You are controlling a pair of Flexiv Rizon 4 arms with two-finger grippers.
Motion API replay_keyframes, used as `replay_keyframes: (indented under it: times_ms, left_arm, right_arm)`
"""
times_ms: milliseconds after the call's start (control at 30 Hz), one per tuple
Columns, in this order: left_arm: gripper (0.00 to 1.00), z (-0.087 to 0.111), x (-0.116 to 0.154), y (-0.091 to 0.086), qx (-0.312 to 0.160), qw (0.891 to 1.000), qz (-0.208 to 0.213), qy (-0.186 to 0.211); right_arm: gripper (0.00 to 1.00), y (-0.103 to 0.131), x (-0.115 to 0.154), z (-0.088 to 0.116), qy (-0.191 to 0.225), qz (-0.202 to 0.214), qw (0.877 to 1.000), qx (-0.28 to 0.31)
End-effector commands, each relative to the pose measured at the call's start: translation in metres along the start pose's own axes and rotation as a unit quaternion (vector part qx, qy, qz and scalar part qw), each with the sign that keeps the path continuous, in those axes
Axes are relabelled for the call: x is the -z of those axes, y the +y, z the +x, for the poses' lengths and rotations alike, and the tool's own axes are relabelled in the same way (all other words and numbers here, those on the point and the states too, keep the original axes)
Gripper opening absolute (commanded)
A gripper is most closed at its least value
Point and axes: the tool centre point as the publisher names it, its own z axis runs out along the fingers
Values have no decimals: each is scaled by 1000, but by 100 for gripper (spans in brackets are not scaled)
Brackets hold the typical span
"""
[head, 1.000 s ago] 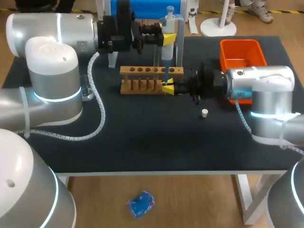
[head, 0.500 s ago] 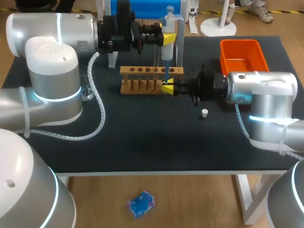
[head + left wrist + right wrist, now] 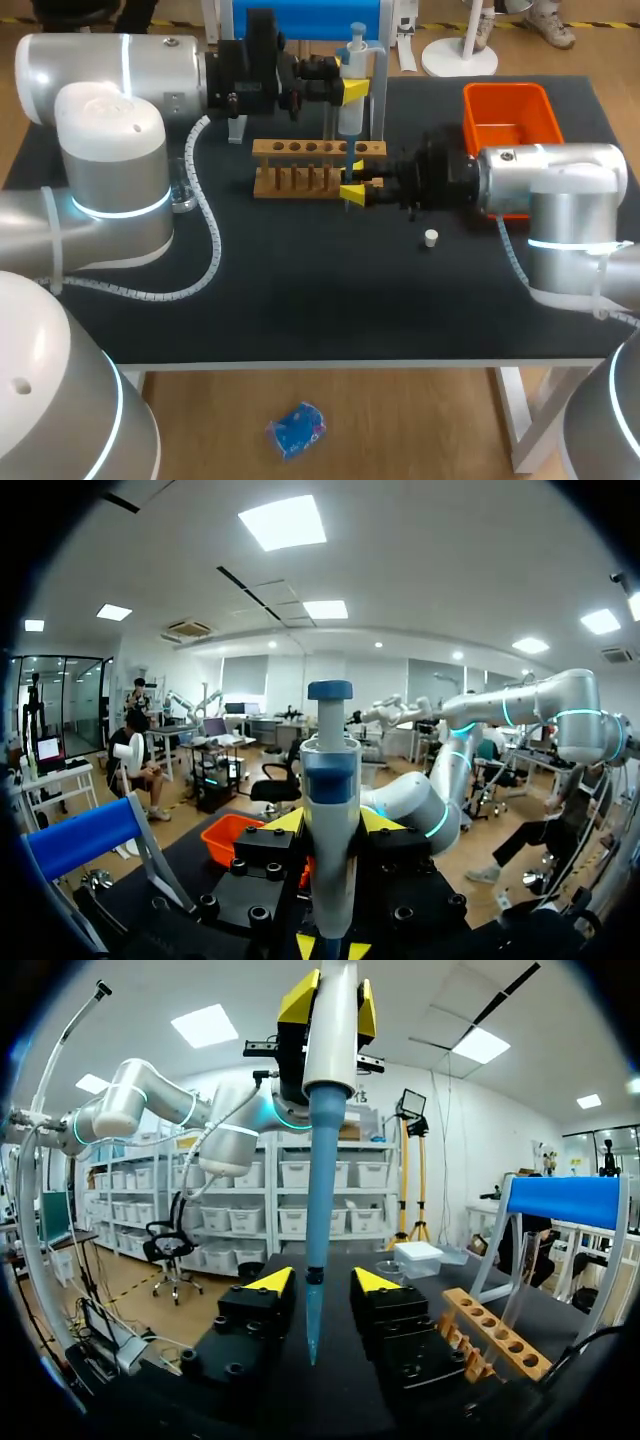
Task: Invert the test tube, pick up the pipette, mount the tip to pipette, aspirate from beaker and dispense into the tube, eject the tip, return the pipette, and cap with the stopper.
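Left gripper (image 3: pixel 350 88) is clamped on the pipette (image 3: pixel 352 70), one yellow-tipped finger on each side of the body, and holds it upright above the far side of the table (image 3: pixel 300 300). At the left, close to the left arm, a clear glass beaker (image 3: pixel 183 192) stands on the table, partly hidden. In the left wrist view the pipette (image 3: pixel 330 780) fills the space between the fingers, with its blue plunger button uppermost. A blue tip (image 3: pixel 347 170) is mounted on the lower end of the pipette and hangs in front of the right end of the wooden rack (image 3: pixel 300 165). The right gripper (image 3: pixel 355 180) reaches in horizontally at that level. In the right wrist view its fingers (image 3: pixel 270 1285) are spread, and the tip (image 3: pixel 318 1190) hangs between them with a gap on each side. In that view the rack (image 3: pixel 495 1335) lies beside the gripper, and a clear test tube (image 3: pixel 513 1305) appears to stand in it. Below the right gripper, a white stopper (image 3: pixel 431 238) lies on the table. An orange bin (image 3: pixel 510 115) sits near the far right corner.
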Motion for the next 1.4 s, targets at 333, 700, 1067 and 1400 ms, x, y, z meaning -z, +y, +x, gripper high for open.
replay_keyframes:
  times_ms: [333,700,1067,1400]
  left_arm:
    - [0,-1,0,1,-1,1000,2,1]
    - [0,-1,0,1,-1,1000,2,1]
    - [0,-8,30,-1,-22,998,-21,-60]
    - [0,-17,89,12,-23,970,-49,-237]
  right_arm:
    - [100,-8,25,6,79,49,996,-9]
    - [100,-14,55,25,135,71,988,-2]
    - [100,-14,55,25,135,71,988,-2]
    - [100,-14,55,25,135,71,988,-2]
